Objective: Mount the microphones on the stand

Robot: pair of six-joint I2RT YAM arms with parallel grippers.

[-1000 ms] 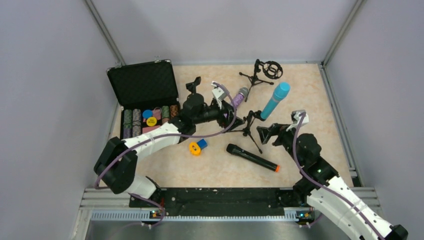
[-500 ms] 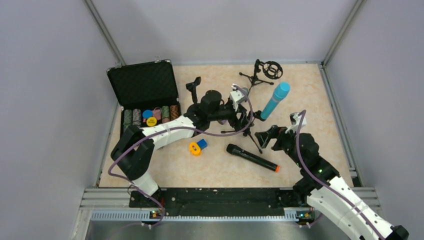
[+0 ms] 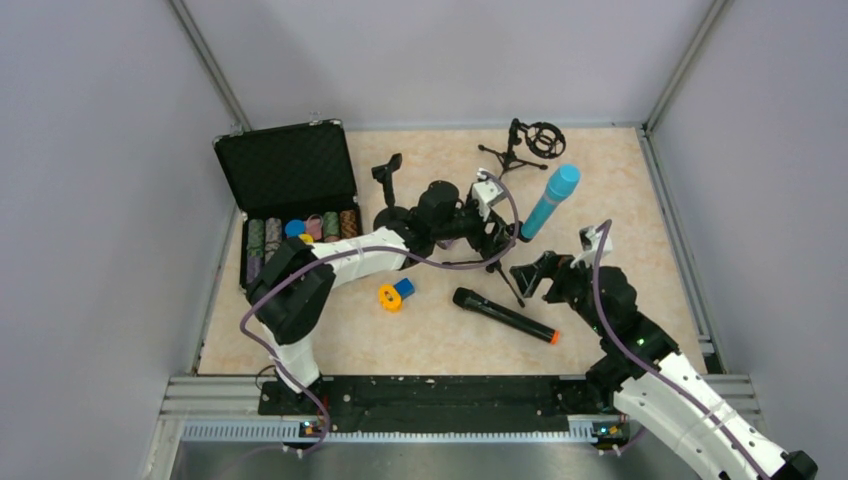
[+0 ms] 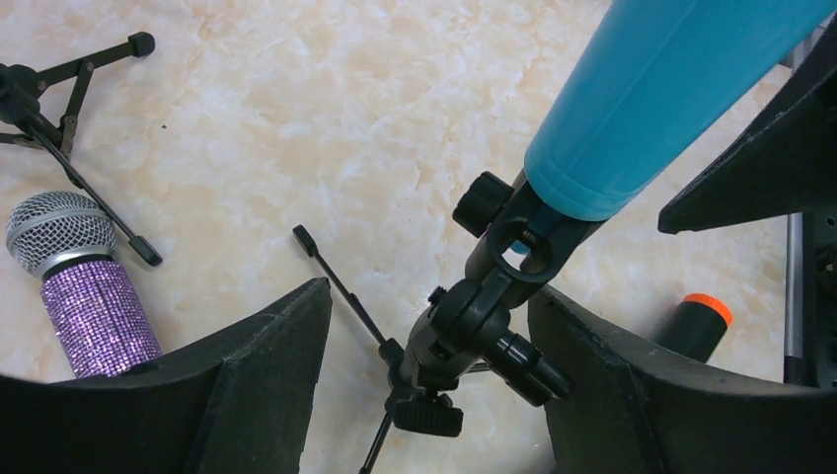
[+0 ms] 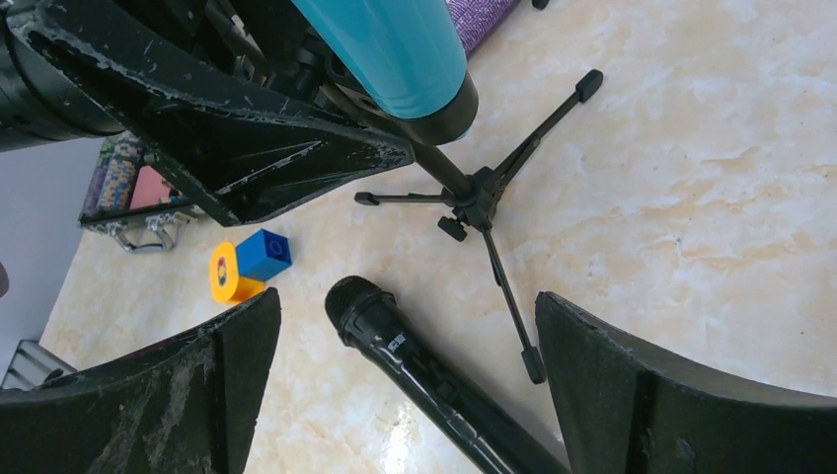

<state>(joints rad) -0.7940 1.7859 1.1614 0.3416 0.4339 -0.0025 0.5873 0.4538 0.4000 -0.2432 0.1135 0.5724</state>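
Left arm has swung right over the past second. Left tool is now at the stand; a second ago it was beside the purple mic. Right tool has barely shifted. Blue mic stays clipped in the stand, slanting upward. Black mic lies flat on the desk, unmoved.

Top view: the left arm hides the purple mic. Left wrist view shows it lying on the desk, left of the tool. Same view: left tool spread wide, a finger on either side of the stand's clip, gripping nothing. Right wrist view: right tool spread wide above the black mic's head, orange-blue block nearby.
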